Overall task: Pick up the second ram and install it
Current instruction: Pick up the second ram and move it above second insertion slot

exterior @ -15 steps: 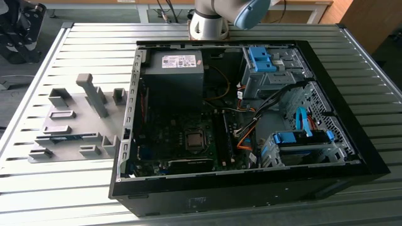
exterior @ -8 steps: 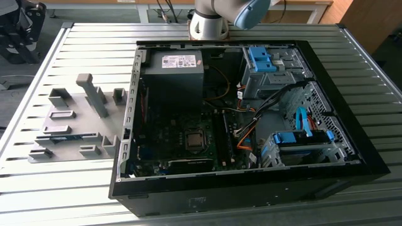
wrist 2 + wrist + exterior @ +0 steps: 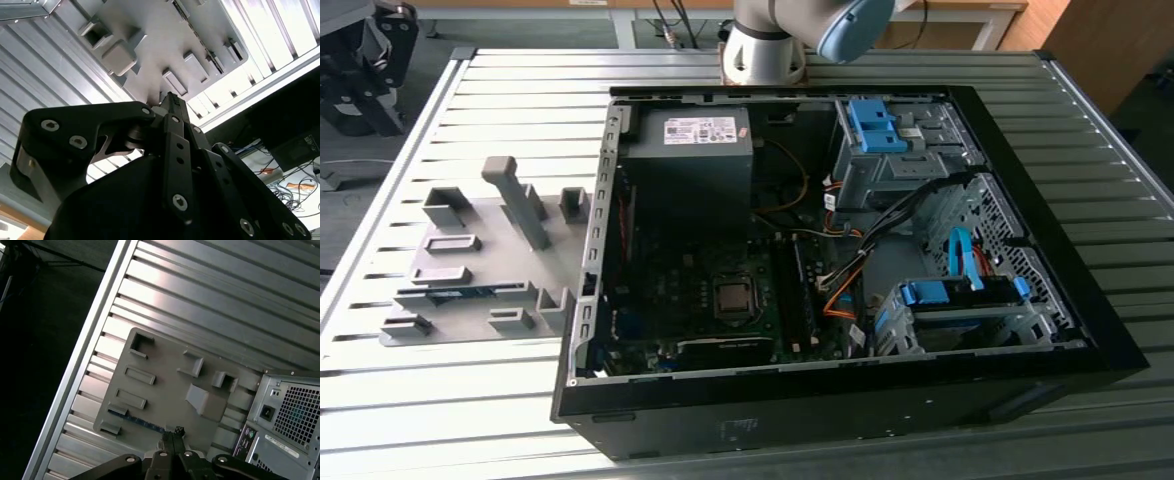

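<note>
Closed right down at the gripper (image 3: 172,432) (image 3: 171,98) in both wrist views, tips pressed together with nothing between them. Hanging well above the grey tray (image 3: 165,365), clear of it. Just past the tips in the first wrist view, the ram (image 3: 136,419): thin, blue, standing upright in a slot along one edge of the tray. In the exterior view, same ram (image 3: 454,292) on the tray (image 3: 480,235), on the table (image 3: 454,400) just to the exterior view's left of the open case (image 3: 1067,330). Arm (image 3: 774,40) beyond the case.
</note>
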Robot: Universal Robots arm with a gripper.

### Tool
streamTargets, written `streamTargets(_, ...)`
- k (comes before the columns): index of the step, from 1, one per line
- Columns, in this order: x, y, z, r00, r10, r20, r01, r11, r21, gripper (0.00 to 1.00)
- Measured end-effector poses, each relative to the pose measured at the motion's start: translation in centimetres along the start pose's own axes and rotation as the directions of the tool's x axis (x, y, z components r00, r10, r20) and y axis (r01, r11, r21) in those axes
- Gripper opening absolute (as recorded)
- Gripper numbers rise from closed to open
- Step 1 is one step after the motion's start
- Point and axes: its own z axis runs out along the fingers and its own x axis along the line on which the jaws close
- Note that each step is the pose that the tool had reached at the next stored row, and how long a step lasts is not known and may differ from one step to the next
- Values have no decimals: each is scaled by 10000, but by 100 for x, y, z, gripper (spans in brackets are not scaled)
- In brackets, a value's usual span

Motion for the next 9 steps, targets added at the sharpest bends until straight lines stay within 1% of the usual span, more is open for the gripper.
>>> streamTargets(9,0,0,0,10000,-12,-1,12,10000,0,11)
